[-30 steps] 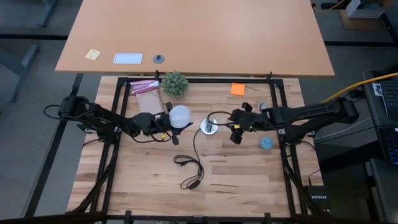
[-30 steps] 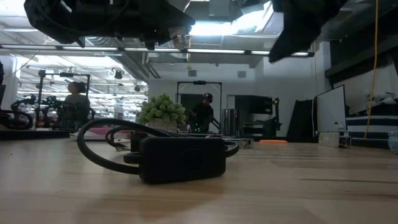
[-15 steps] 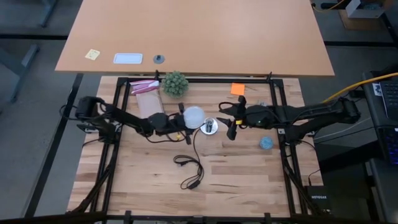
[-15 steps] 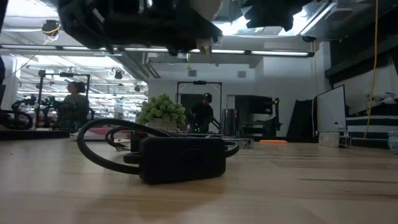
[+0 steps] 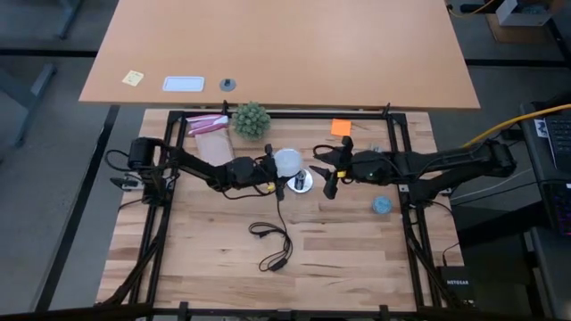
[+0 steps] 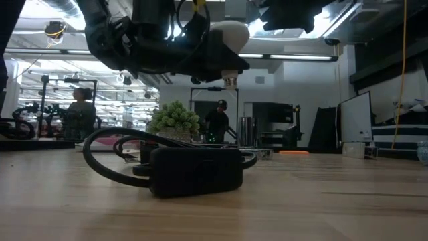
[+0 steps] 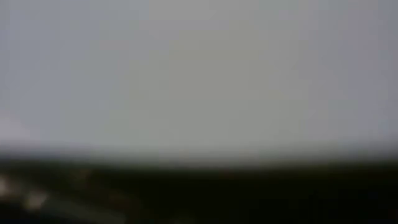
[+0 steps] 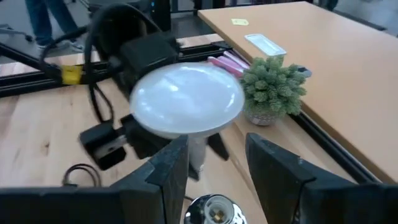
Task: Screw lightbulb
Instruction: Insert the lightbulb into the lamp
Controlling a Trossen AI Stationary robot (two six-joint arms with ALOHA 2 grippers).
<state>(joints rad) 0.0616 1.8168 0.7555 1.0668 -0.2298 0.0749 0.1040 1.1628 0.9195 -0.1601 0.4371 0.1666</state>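
Observation:
The white lightbulb [image 5: 287, 163] hangs upright, dome up and screw base [image 6: 231, 82] down, with my left gripper [image 5: 278, 174] shut on it. It is just above and slightly to the left of the round silvery socket [image 5: 302, 182], which lies on the wooden table [image 5: 357, 250]. In the left wrist view the bulb [image 7: 199, 74] fills the picture as a grey blur. To the socket's right my right gripper [image 5: 332, 169] stands open, its fingers [image 8: 165, 174] apart in front of the bulb [image 8: 186, 99] and above the socket [image 8: 214, 211], touching nothing. My left gripper pinches the bulb between its two fingers on the tapering part [image 8: 199, 149] under the dome. It comes in level from the table's left. The bulb is lifted clear of the table, upright, with its screw base sticking out below the fingers.
The socket's black cord with its switch [image 5: 272, 242] lies on the table toward the near edge, large in the low view [image 6: 194, 171]. A small green plant [image 5: 251, 119] and a pink packet [image 5: 207, 125] stand at the far left, an orange note [image 5: 341, 127] at the far edge, and a light-blue object [image 5: 382, 204] at the right.
My left gripper has carried the bulb toward the table's right, up to the socket, and sunk a little; the bulb has stayed upright. My right gripper rose slightly and tipped early on, then moved only a little, open throughout.

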